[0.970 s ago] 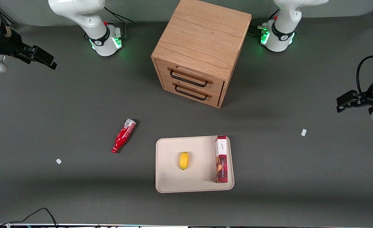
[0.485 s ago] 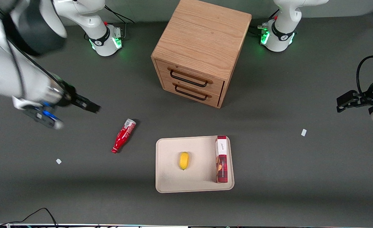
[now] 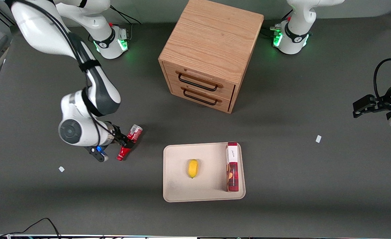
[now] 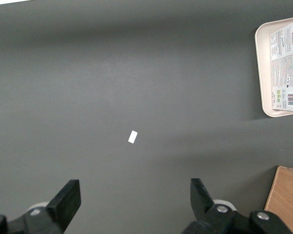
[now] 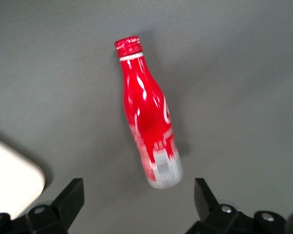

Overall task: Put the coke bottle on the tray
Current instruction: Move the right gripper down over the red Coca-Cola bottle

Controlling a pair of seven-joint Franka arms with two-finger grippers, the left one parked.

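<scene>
Coke bottle (image 5: 147, 119): red, contour-shaped, lying on its side on the bench (image 3: 281, 205), off the tray (image 3: 178, 186) and beside it toward the working arm's end. Long axis slanted: silver base farther from the front camera, red cap nearer.

Gripper (image 3: 124, 143): directly above the bottle's middle, fingers spread wide, holding nothing. In the right wrist view both fingertips (image 5: 73, 195) flank the base end, the bottle's length running away between them, so the fingers stand either side of the long axis. Judged ready for a straight descent and a close across the body.

Tray: beige, low-rimmed; carries a yellow fruit-like item (image 3: 192, 168) and a red-and-white box (image 3: 232, 166) lying along one edge. Bare floor remains at the end nearest the bottle.

Wooden drawer cabinet (image 3: 212, 49): farther from the front camera, well apart.
</scene>
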